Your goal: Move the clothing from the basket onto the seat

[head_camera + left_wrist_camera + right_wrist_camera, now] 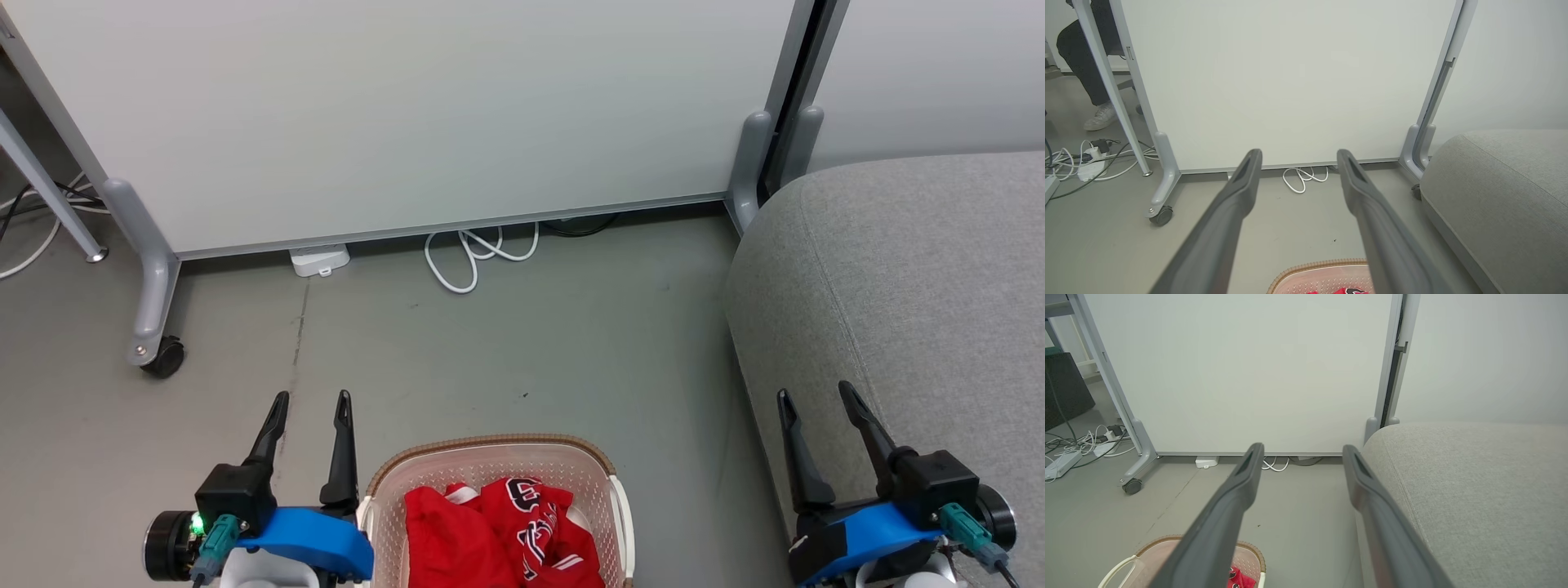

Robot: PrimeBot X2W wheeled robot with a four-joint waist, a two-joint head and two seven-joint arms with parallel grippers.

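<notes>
Found the clothing (pixel 490 535) bunched red in the basket (pixel 490 445), at the near edge of the grey floor (pixel 506 343). Made out the lettered jersey toward the right of the heap and the plainer red piece toward the left. Placed the seat (pixel 898 269) to the right of the basket, with a strip of floor between the two.

Noted the left claw (pixel 313 396) just left of the basket, fingers spread wide and gripping nothing, tips aimed toward the far side. Put the clothing nearer than those tips and to their right, apart from both fingers.

Noted the right claw (pixel 815 389) above the near left edge of the seat, likewise wide open and empty. Put the clothing well off to its left, down in the basket, with the basket's right handle and bare floor between.

Saw a white partition panel (pixel 408 114) on castors at the far side, and a looped white cable (pixel 478 253) at its foot.
</notes>
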